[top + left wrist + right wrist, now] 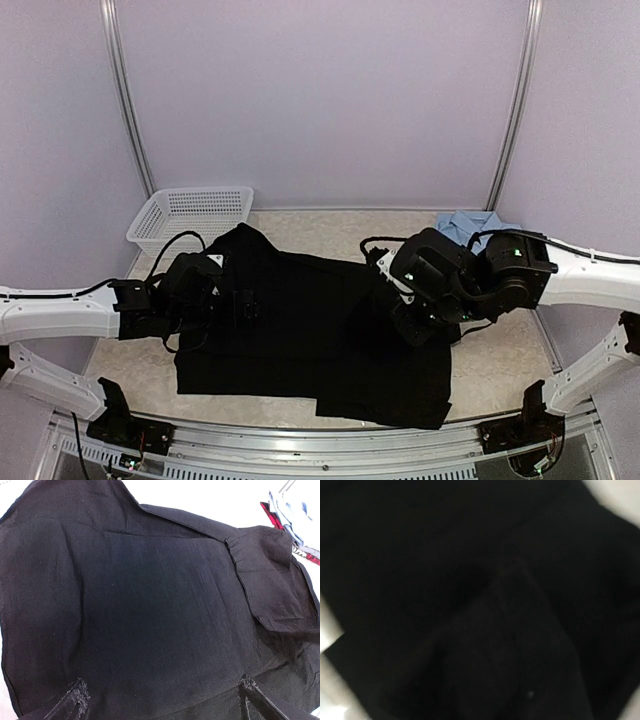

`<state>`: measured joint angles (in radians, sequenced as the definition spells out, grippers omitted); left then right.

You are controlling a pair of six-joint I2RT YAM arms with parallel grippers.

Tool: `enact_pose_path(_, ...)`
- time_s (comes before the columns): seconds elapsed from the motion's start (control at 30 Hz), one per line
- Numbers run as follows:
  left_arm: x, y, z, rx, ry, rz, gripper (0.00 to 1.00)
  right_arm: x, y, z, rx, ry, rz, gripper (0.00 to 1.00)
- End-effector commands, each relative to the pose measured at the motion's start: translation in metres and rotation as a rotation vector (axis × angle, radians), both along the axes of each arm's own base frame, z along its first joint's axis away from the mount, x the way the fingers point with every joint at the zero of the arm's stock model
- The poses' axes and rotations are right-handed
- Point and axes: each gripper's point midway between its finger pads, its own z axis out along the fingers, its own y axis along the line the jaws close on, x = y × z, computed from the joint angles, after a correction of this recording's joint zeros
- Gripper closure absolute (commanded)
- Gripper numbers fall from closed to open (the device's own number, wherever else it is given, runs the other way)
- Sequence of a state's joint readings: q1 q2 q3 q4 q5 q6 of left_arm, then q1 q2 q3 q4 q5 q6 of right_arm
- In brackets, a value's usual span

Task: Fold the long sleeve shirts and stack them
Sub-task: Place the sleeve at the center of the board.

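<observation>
The large black shirt [310, 340] lies spread across the middle of the table. It fills the left wrist view [150, 605], with a sleeve cuff folded over at the right. My left gripper [162, 695] is open, its fingertips [76, 696] wide apart well above the cloth, over the shirt's left part [250, 303]. My right gripper [410, 328] is raised over the shirt's right part. Its wrist view shows only dark blurred cloth [480, 600], and its fingers cannot be made out. The light blue shirt [468, 225] lies at the back right. A red-and-black shirt [270, 511] shows beside it.
A white mesh basket [192, 215] stands at the back left, close to the black shirt's collar end. Bare table [510, 370] shows to the right of the shirt. Metal frame posts stand at the back corners.
</observation>
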<state>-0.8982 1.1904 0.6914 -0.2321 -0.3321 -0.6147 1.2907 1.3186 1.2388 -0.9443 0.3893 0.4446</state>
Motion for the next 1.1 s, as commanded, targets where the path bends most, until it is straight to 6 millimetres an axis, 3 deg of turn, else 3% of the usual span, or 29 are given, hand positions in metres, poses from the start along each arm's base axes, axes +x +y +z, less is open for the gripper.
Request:
enact_pose_path(0.0, 0.009, -0.006, 0.017, -0.019, -0.045, -0.010, 0.01, 0.074, -0.036, 0.018, -0.162, -0.186, -0.124, 1.00)
enact_pose_path(0.13, 0.012, -0.002, 0.016, -0.003, -0.047, -0.004, 0.01, 0.136, -0.055, 0.037, -0.215, -0.271, -0.205, 1.00)
enact_pose_path(0.47, 0.029, 0.001, 0.013, 0.029, -0.050, 0.006, 0.01, 0.251, -0.048, 0.077, -0.269, -0.475, -0.234, 1.00)
enact_pose_path(0.57, 0.034, 0.000, 0.013, 0.029, -0.048, 0.006, 0.01, 0.277, -0.049, 0.103, -0.287, -0.573, -0.301, 1.00)
enact_pose_path(0.77, 0.039, -0.003, 0.011, 0.033, -0.041, 0.007, 0.01, 0.305, -0.059, 0.163, -0.298, -0.763, -0.434, 1.00)
enact_pose_path(0.93, 0.041, -0.003, 0.009, 0.033, -0.034, 0.007, 0.01, 0.315, -0.069, 0.204, -0.292, -0.886, -0.521, 1.00)
enact_pose_path(1.07, 0.041, -0.005, 0.006, 0.030, -0.025, 0.003, 0.01, 0.318, -0.063, 0.211, -0.280, -0.915, -0.501, 1.00)
